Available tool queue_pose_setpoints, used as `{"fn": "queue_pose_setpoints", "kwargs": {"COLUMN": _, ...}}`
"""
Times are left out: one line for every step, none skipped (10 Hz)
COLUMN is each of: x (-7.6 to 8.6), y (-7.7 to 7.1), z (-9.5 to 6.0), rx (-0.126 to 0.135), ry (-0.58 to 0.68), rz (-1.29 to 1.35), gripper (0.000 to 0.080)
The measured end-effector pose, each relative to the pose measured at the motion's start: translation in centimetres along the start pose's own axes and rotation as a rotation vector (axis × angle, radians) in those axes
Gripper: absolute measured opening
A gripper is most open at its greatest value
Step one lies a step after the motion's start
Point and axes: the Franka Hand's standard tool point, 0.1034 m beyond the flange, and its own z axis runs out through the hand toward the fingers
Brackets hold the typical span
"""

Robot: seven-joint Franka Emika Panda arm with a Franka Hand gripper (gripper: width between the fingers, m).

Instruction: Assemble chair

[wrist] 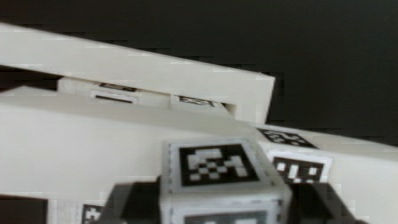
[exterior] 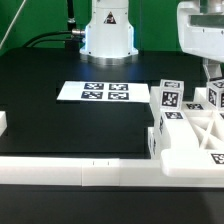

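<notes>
You're mid-assembly: the gripper (exterior: 212, 75) hangs at three o'clock over the chair parts (exterior: 190, 125) heaped at four o'clock. It seems clenched on a tagged leg block (wrist: 222, 175). Next, seat it squarely.

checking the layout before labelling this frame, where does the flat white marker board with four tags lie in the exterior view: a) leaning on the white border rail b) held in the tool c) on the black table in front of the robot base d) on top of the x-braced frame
c: the flat white marker board with four tags lies flat on the black table, just in front of the white robot base, apart from the white blocky chair parts.
</notes>
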Motion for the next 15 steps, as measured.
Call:
{"fn": "queue_pose_setpoints", "kwargs": {"x": 0.0, "y": 0.04, "z": 0.07, "rx": -0.001, "ry": 0.0, "rz": -0.016, "gripper": 0.0286}}
{"fn": "queue_pose_setpoints", "kwargs": {"x": 0.02, "y": 0.05, "z": 0.1, "rx": -0.002, "ry": 0.0, "rz": -0.044, "gripper": 0.0476}}
{"fn": "queue_pose_setpoints", "kwargs": {"x": 0.05, "y": 0.07, "z": 0.13, "rx": -0.002, "ry": 0.001, "rz": -0.063, "gripper": 0.061}}
{"fn": "queue_pose_setpoints", "kwargs": {"x": 0.03, "y": 0.08, "z": 0.17, "rx": -0.003, "ry": 0.001, "rz": -0.11, "gripper": 0.061}}
{"fn": "queue_pose_setpoints", "kwargs": {"x": 0.06, "y": 0.09, "z": 0.17, "rx": -0.003, "ry": 0.002, "rz": -0.198, "gripper": 0.0638}}
{"fn": "queue_pose_setpoints", "kwargs": {"x": 0.07, "y": 0.09, "z": 0.18, "rx": -0.003, "ry": 0.002, "rz": -0.261, "gripper": 0.0638}}
{"fn": "queue_pose_setpoints", "kwargs": {"x": 0.08, "y": 0.09, "z": 0.18, "rx": -0.004, "ry": 0.002, "rz": -0.329, "gripper": 0.0647}}
{"fn": "queue_pose_setpoints", "kwargs": {"x": 0.09, "y": 0.09, "z": 0.17, "rx": -0.004, "ry": 0.002, "rz": -0.382, "gripper": 0.0647}}
{"fn": "queue_pose_setpoints", "kwargs": {"x": 0.17, "y": -0.01, "z": 0.05, "rx": -0.01, "ry": 0.007, "rz": -0.534, "gripper": 0.0649}}
{"fn": "queue_pose_setpoints", "kwargs": {"x": 0.09, "y": -0.11, "z": -0.05, "rx": -0.017, "ry": 0.01, "rz": -0.634, "gripper": 0.0649}}
{"fn": "queue_pose_setpoints", "kwargs": {"x": 0.11, "y": -0.25, "z": -0.16, "rx": -0.025, "ry": 0.017, "rz": -0.765, "gripper": 0.0649}}
{"fn": "queue_pose_setpoints", "kwargs": {"x": 0.02, "y": -0.29, "z": -0.25, "rx": -0.036, "ry": 0.022, "rz": -0.861, "gripper": 0.0649}}
{"fn": "queue_pose_setpoints", "kwargs": {"x": -0.05, "y": -0.34, "z": -0.3, "rx": -0.042, "ry": 0.026, "rz": -0.943, "gripper": 0.0649}}
{"fn": "queue_pose_setpoints", "kwargs": {"x": -0.05, "y": -0.34, "z": -0.3, "rx": -0.046, "ry": 0.028, "rz": -1.014, "gripper": 0.0649}}
{"fn": "queue_pose_setpoints", "kwargs": {"x": -0.14, "y": -0.33, "z": -0.29, "rx": -0.049, "ry": 0.03, "rz": -1.071, "gripper": 0.0649}}
